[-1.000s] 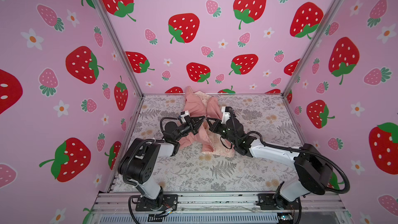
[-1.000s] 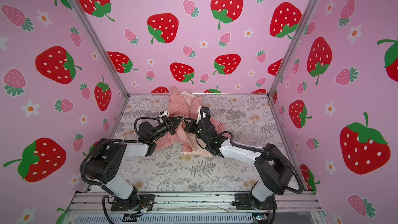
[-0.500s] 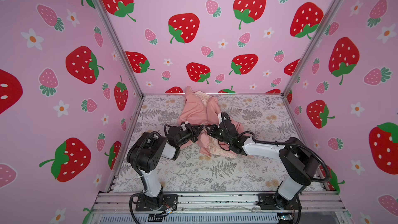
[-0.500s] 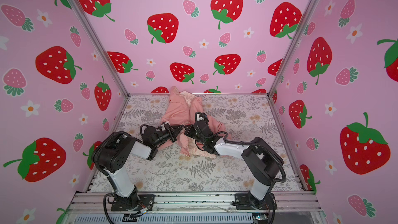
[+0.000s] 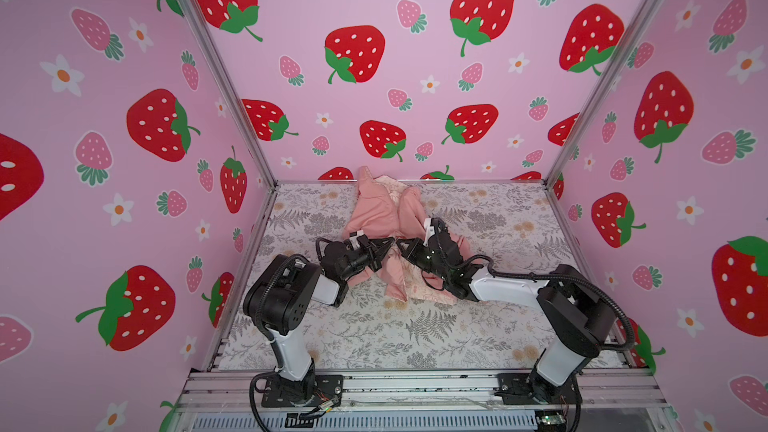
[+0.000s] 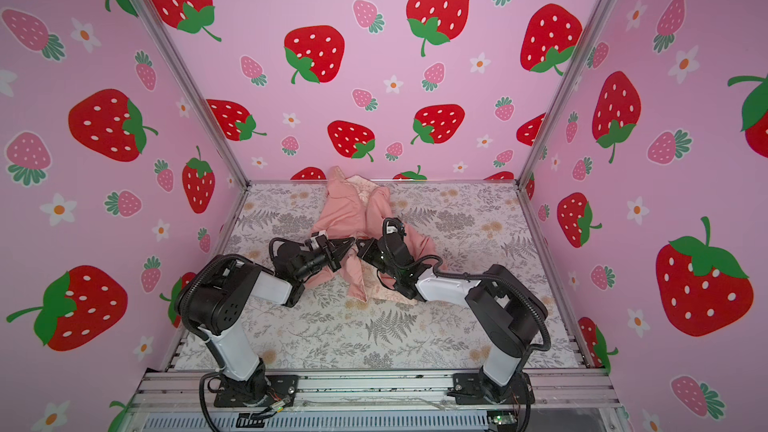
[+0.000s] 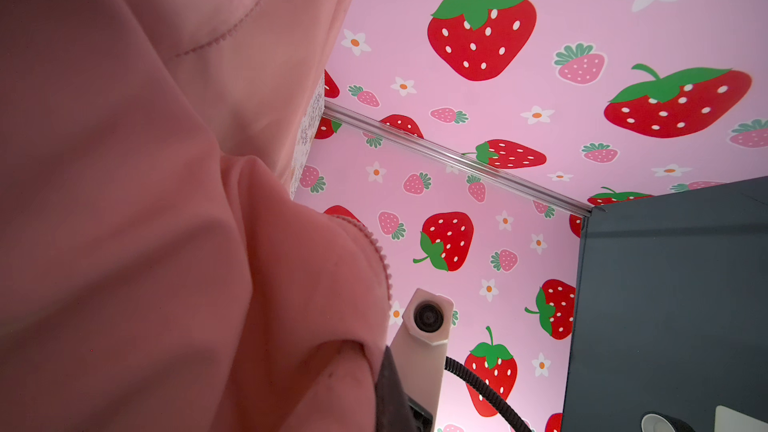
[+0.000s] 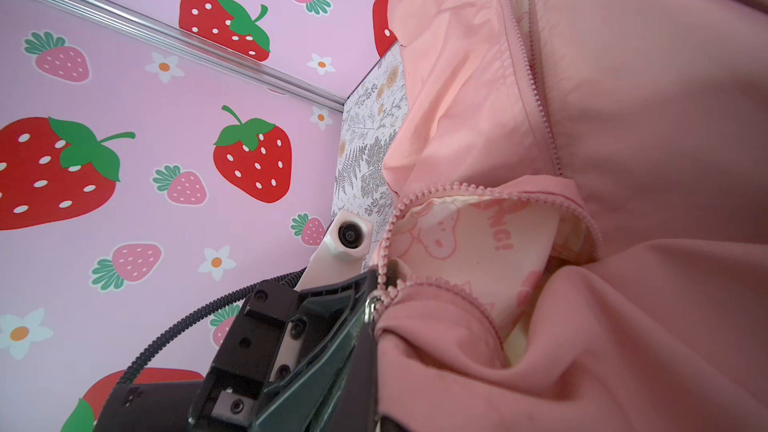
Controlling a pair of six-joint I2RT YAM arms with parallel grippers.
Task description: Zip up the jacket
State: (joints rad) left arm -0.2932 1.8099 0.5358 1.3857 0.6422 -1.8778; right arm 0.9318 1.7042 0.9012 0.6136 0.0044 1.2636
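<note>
The jacket (image 5: 374,214), by the table's (image 5: 415,347) far edge, is pinched at its open zipper (image 8: 543,126) by the closed left gripper (image 5: 384,245) and right gripper (image 5: 402,246), tips nearly meeting; presumably to align both halves.

The counter (image 5: 374,338) wears a cream cloth printed with grey ferns and tan blossoms. Behind the counter rises the back wall (image 5: 415,6), pink, strewn with red and pink strawberries and small white flowers; the side walls (image 6: 83,243) flanking the counter bear the same print. Metal posts (image 5: 216,72) stand at the counter's far corners. Along its near edge runs an aluminium rail (image 5: 415,386), and below that a slotted grille (image 5: 374,423).
</note>
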